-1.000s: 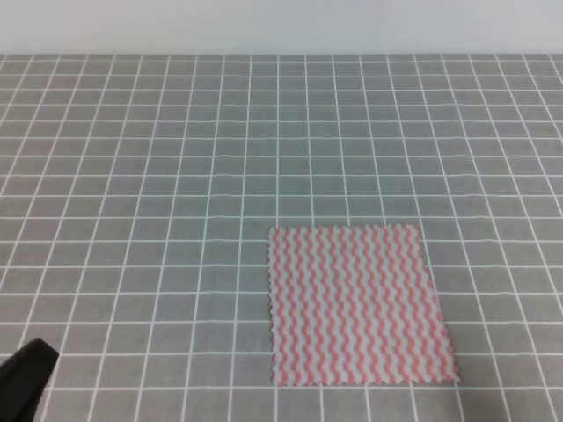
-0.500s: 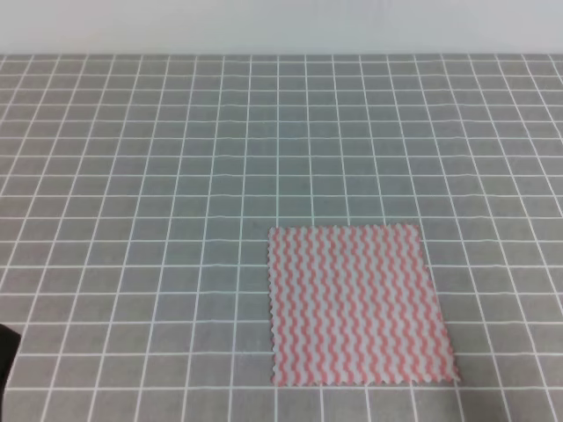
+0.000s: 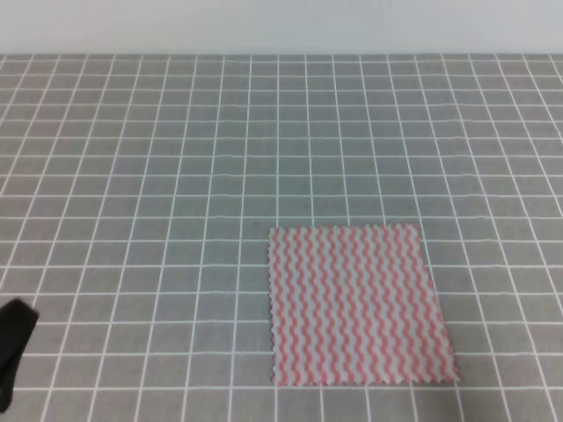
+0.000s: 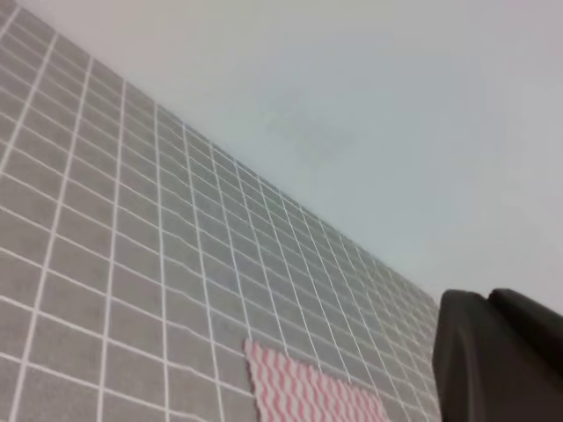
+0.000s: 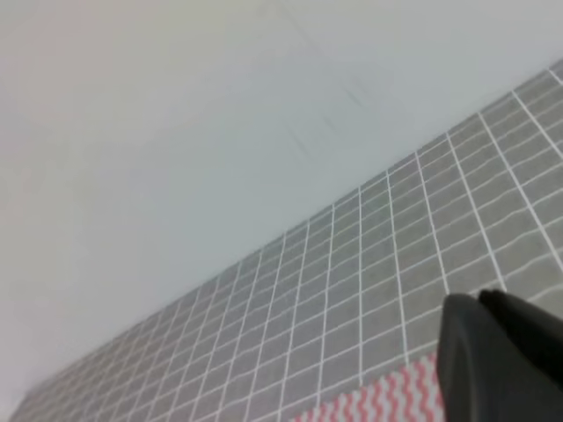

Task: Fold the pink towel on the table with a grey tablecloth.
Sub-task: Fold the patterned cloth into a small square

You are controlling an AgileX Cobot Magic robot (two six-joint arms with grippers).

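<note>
Towel first: from the exterior high view, the pink towel (image 3: 361, 305) lies flat and unfolded on the grey-clothed counter (image 3: 176, 176), right of centre near the front edge. The left end effector (image 3: 13, 338) shows only as a dark shape at the lower left edge, well apart from the towel; whether it is apart or together I cannot tell. Left wrist view: a towel corner (image 4: 308, 391) sits low, left of a dark end-effector part (image 4: 497, 360). Right wrist view: the towel's edge (image 5: 378, 403) lies just left of the right end effector (image 5: 501, 360), whose state I likewise cannot tell.

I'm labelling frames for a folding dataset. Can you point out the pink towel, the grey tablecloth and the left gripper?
pink towel (image 3: 359, 304), exterior high view, middle of the flat cloth.
grey tablecloth (image 3: 176, 176), exterior high view, bare grid area.
left gripper (image 3: 12, 345), exterior high view, dark part at the left edge.
</note>
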